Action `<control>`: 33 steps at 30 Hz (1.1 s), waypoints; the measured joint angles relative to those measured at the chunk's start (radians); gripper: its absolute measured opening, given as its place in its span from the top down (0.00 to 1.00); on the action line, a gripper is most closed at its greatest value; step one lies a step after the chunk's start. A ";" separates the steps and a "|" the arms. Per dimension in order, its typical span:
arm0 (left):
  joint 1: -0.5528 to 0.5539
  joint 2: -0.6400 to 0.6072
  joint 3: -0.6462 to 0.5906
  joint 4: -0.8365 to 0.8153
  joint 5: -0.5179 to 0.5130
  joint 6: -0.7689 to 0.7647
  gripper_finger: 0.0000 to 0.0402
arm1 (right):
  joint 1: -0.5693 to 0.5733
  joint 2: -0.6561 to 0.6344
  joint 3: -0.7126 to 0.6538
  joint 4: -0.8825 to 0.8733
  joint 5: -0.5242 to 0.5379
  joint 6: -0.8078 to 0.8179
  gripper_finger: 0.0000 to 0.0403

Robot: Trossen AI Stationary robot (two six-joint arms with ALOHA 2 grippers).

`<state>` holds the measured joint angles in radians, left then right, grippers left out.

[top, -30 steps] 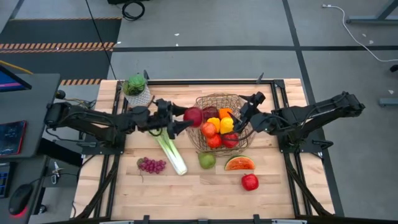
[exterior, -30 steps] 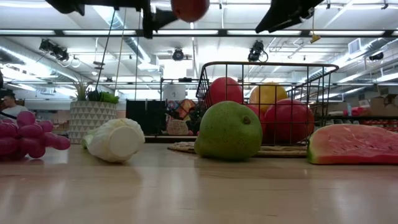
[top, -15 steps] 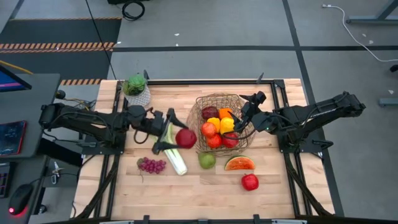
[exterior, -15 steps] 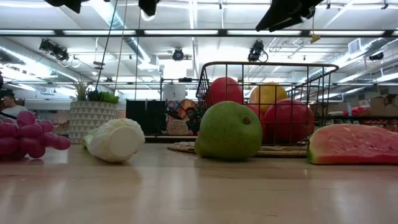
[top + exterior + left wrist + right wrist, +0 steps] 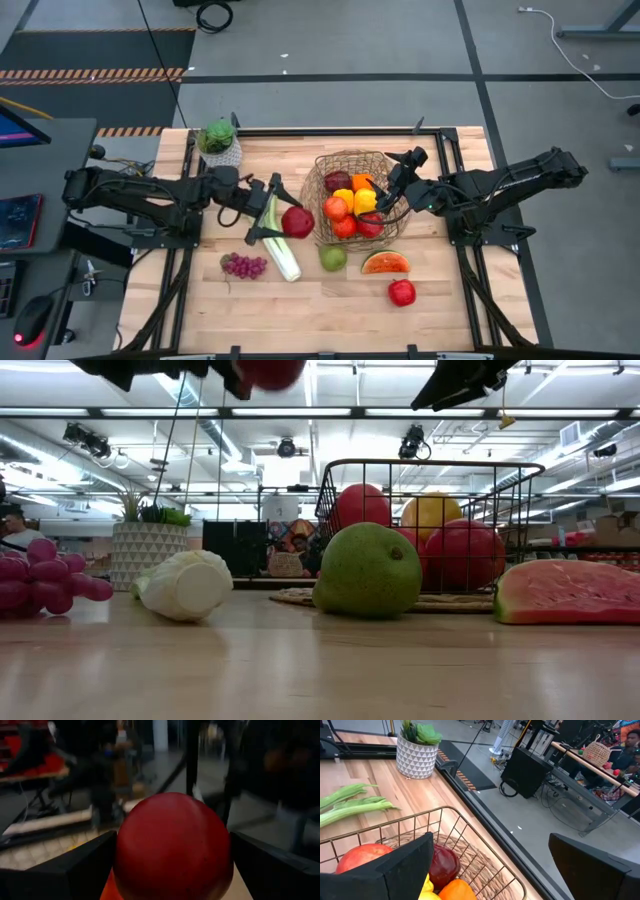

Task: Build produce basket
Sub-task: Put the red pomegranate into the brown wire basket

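Left gripper point(image 5: 272, 210) sits just off the basket's point(image 5: 325, 170) nine o'clock rim, fingers point(image 5: 75, 870) wrapped around a dark red apple point(image 5: 297, 222), one on each flank, as the left wrist view shows. From above, that apple hangs right beside the wire wall, outside it, above the leek point(image 5: 275, 240) that runs toward six o'clock across the surface point(image 5: 330, 310).

The basket stands at the centre of the surface, toward twelve o'clock, and it is partly filled: an orange point(image 5: 362, 182), a yellow pepper point(image 5: 364, 201), red apples and another dark fruit fill the middle of its floor, and open room remains around them, mostly on the twelve o'clock side.

Right gripper point(image 5: 392, 183) hangs over the basket's three o'clock rim with its fingers point(image 5: 395, 865) spread wide and nothing between them.

Loose produce rings the six o'clock side: purple grapes point(image 5: 243, 265) at seven o'clock near the leek's white end, a green pear point(image 5: 332, 257) touching the basket's foot, a watermelon slice point(image 5: 385, 263) at five o'clock, and a lone red apple point(image 5: 402, 292) beyond it. Past these, a broad clear strip of wood runs along the near edge.

A potted plant point(image 5: 219, 140) stands in the corner at eleven o'clock, well apart from the basket. From table height the pear point(image 5: 367, 570) blocks much of the basket's wire side.
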<state>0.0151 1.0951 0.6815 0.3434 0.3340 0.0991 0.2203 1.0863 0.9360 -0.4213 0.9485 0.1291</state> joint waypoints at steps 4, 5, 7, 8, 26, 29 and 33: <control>0.006 0.007 0.000 -0.119 -0.012 0.173 0.05 | 0.000 0.000 0.000 0.000 0.000 0.000 0.01; 0.005 0.010 0.000 -0.134 -0.018 0.211 0.05 | 0.000 0.000 0.000 0.000 0.000 0.000 0.01; 0.003 0.012 0.000 -0.149 -0.026 0.268 0.05 | 0.000 0.000 0.000 0.000 0.000 0.000 0.01; 0.003 0.011 0.000 -0.150 -0.027 0.294 0.05 | 0.000 0.000 0.000 0.000 0.000 0.000 0.01; -0.183 0.011 0.000 -0.221 -0.394 1.093 0.05 | 0.000 0.000 0.000 0.000 -0.008 0.007 0.01; -0.198 0.011 0.000 -0.221 -0.417 1.148 0.05 | 0.000 0.000 0.000 0.000 -0.008 0.007 0.01; -0.191 0.011 -0.001 -0.179 -0.449 1.034 0.05 | 0.000 0.000 0.000 0.000 -0.008 0.007 0.01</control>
<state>-0.1761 1.1065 0.6804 0.1642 -0.1155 1.1334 0.2203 1.0863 0.9360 -0.4213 0.9405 0.1366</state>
